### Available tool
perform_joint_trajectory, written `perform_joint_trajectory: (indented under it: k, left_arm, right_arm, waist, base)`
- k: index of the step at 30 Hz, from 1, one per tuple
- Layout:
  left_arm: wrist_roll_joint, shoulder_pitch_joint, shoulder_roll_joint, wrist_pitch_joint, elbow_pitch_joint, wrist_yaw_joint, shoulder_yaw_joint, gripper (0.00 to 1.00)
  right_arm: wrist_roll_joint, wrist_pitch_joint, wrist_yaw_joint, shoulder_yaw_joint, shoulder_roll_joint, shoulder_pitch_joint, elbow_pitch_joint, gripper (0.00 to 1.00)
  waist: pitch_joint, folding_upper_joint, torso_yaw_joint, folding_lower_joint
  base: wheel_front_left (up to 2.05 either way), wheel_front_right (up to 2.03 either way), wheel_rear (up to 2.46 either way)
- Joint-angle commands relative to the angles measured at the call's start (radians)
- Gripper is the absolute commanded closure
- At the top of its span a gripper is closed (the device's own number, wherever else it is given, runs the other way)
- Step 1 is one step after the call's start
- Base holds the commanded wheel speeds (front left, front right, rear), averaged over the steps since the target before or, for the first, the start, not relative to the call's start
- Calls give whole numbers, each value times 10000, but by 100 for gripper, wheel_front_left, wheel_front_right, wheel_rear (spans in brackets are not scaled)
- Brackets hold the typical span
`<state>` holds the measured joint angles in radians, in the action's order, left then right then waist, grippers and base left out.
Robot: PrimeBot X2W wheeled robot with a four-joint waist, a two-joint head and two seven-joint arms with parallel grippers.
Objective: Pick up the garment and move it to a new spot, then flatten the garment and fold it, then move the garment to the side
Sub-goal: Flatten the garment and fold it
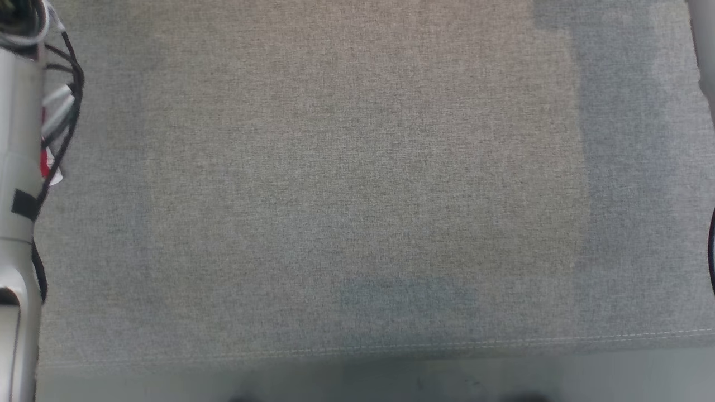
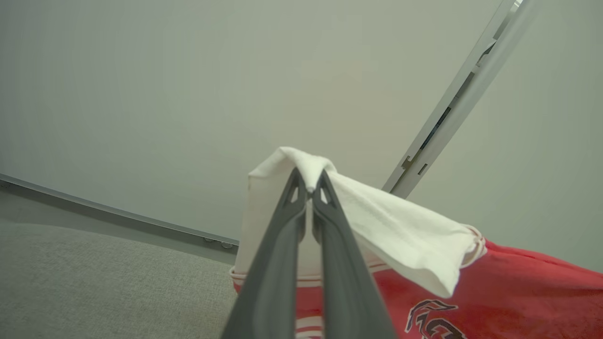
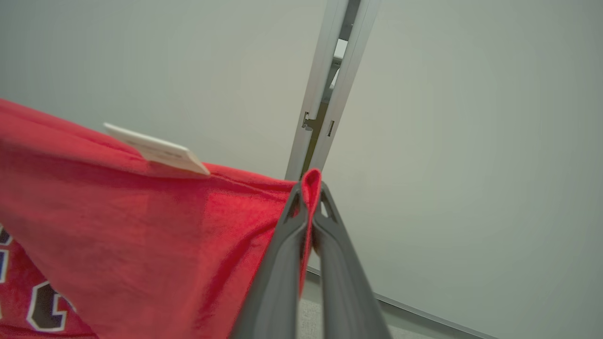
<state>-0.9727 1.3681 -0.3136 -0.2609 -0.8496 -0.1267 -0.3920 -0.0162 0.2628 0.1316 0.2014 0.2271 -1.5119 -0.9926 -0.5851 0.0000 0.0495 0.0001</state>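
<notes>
The garment is a red shirt with a white sleeve and dark lettering. In the left wrist view my left gripper (image 2: 309, 188) is shut on the white sleeve (image 2: 400, 235), which drapes over the fingers, and the red body (image 2: 518, 292) hangs stretched to the right. In the right wrist view my right gripper (image 3: 308, 200) is shut on a fold of the red cloth (image 3: 141, 226), which spreads away to the left with a white tag (image 3: 158, 149) on its top edge. The garment is held up in the air in front of a pale wall.
The head view looks down on a grey fabric surface (image 1: 357, 184) with its stitched front edge (image 1: 391, 347) near the bottom. My pale left forearm with black cables (image 1: 22, 167) runs along the left edge. A metal wall rail (image 3: 330, 89) stands behind the garment.
</notes>
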Motion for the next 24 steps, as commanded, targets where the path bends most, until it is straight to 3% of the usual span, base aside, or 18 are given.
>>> perform_joint_trajectory:
  k: [1,13,20,24]
  left_arm:
    - [4,-533,28,-36,287,-34,301,100]
    - [714,-5533,393,-27,3898,-36,1541,100]
    - [534,-8394,402,-13,5834,432,1761,100]
    - [532,-9906,229,202,6853,935,1696,100]
  right_arm:
    - [429,41,-17,80,117,396,299,100]
    - [4001,40,-18,1473,1094,4609,3019,100]
    - [5445,40,-18,1650,1389,7139,4053,100]
    - [5925,41,-18,1766,1497,8441,4452,100]
  waist:
    - [49,0,142,-1]
    - [1134,0,416,-1]
    - [1935,0,330,-1]
    - [2450,0,269,-1]
  base:
    - [0,0,0]
    - [0,0,0]
    - [0,0,0]
    - [0,0,0]
